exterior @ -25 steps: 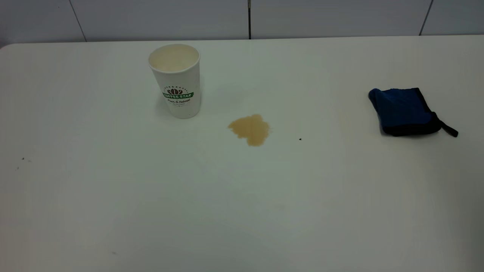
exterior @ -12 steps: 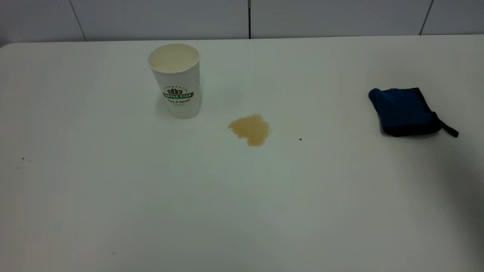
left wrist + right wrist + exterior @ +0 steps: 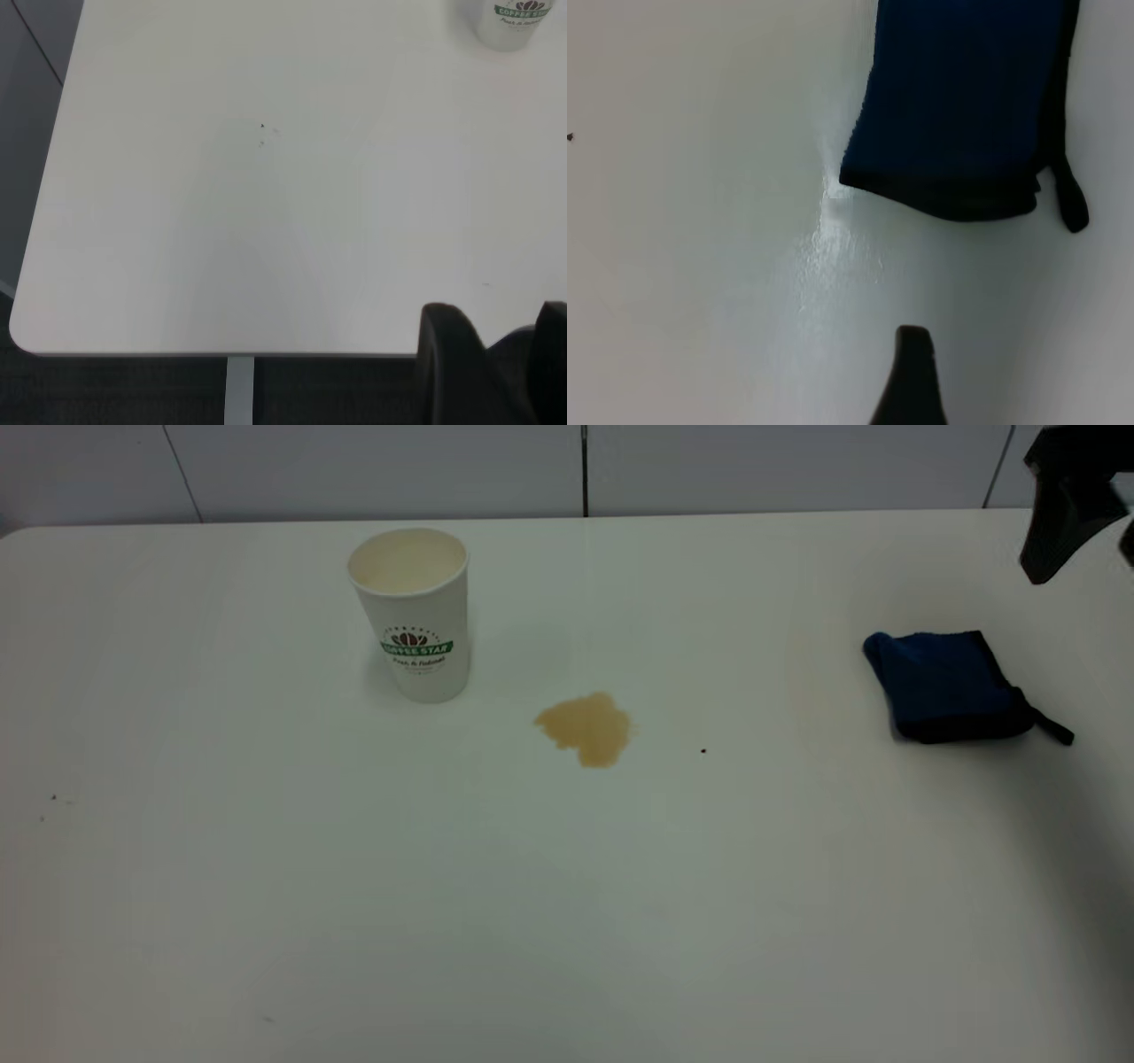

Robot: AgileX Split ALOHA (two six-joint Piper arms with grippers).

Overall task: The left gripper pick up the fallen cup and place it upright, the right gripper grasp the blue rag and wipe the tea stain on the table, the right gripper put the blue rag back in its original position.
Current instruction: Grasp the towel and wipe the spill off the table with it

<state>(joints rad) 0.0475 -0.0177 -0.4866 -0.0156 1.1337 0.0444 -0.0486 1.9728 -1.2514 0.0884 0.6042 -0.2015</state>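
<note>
The cup [image 3: 410, 614] stands upright on the table [image 3: 567, 921], mouth up, logo band facing the exterior camera. Judgement: the righting step looks done. The left gripper [image 3: 496, 372] is absent from the exterior view. Its wrist camera looks across a bare corner of the table toward the cup [image 3: 518, 22], far off, with two dark finger shapes at the frame edge and a gap between them; the jaws read as partly closed, and I cannot tell whether they hold anything. The left arm seems drawn back off the table edge, probably to leave the work area to the other arm.

The tea stain [image 3: 586, 729] lies unwiped, a light-brown blotch a little to the right of the cup's base and apart from it. A tiny dark speck [image 3: 703, 751] sits further right, between the stain and the rag.

The blue rag [image 3: 948, 686] lies folded at the right side of the table, strap trailing toward the right edge, well apart from the stain. The right gripper [image 3: 1063, 514] shows at the upper right corner of the exterior view, above and beyond the rag, not touching it. In its wrist view the rag [image 3: 966, 106] fills the far part of the frame and only one dark fingertip [image 3: 912, 372] shows, so I cannot tell whether its jaws are open or closed.

Judgement: the current step is the approach to the rag. Nothing stands between gripper and rag. The path from rag to stain is open, but the cup is close enough to the stain that a wide wipe could knock it.
</note>
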